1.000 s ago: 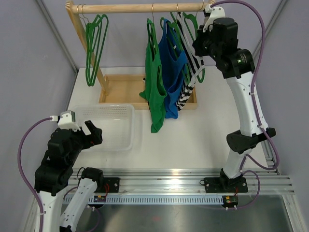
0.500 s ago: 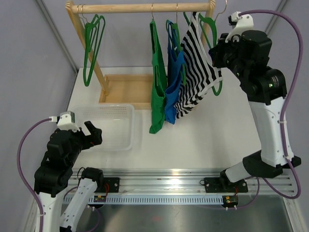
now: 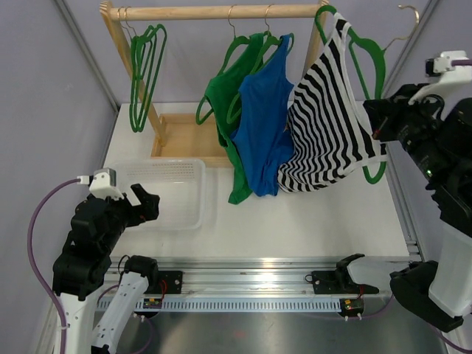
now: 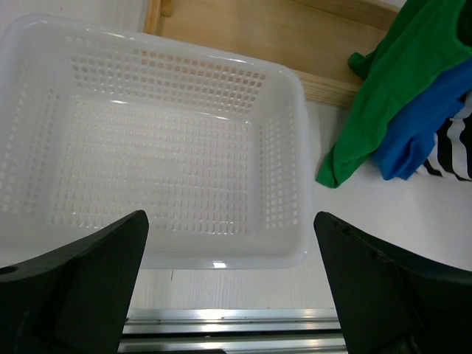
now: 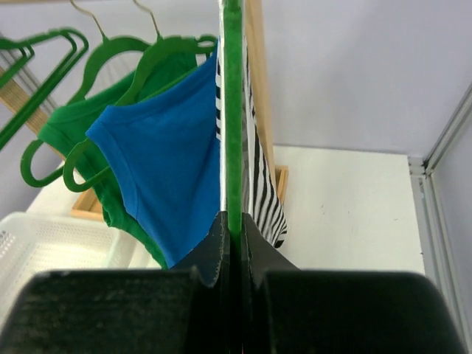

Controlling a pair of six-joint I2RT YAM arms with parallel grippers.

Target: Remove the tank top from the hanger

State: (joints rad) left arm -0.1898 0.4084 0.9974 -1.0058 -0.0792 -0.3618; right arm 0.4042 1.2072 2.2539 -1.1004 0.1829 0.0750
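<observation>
We are noting the right gripper (image 3: 377,124) pressing its fingers together on the green hanger (image 3: 363,53), pinching one thin arm of it; the hook is hanging clear of the wooden rail (image 3: 214,12). The striped tank top (image 3: 328,125) is riding on that hanger, lifted out to the right of the rack, with its left edge touching the blue tank top (image 3: 262,125).

Risks we are flagging:
- the hanger is being held at a single narrow point, so it may be pivoting in the pinch under the cloth's weight;
- the striped cloth is brushing the blue top, which is crowding the green tank top (image 3: 228,96); a further pull could be dragging them along or off the rail;
- a strap could be slipping off the tilted hanger, dropping the top on the table (image 3: 332,221) rather than anywhere useful.

The left gripper (image 3: 140,200) is waiting with jaws spread wide, holding nothing, well apart from the garment.

Containers: the white basket (image 4: 295,81) directly below the left gripper is holding nothing; the wooden tray (image 3: 184,140) at the rack's foot appears bare, though hanging cloth is hiding its right part.
</observation>
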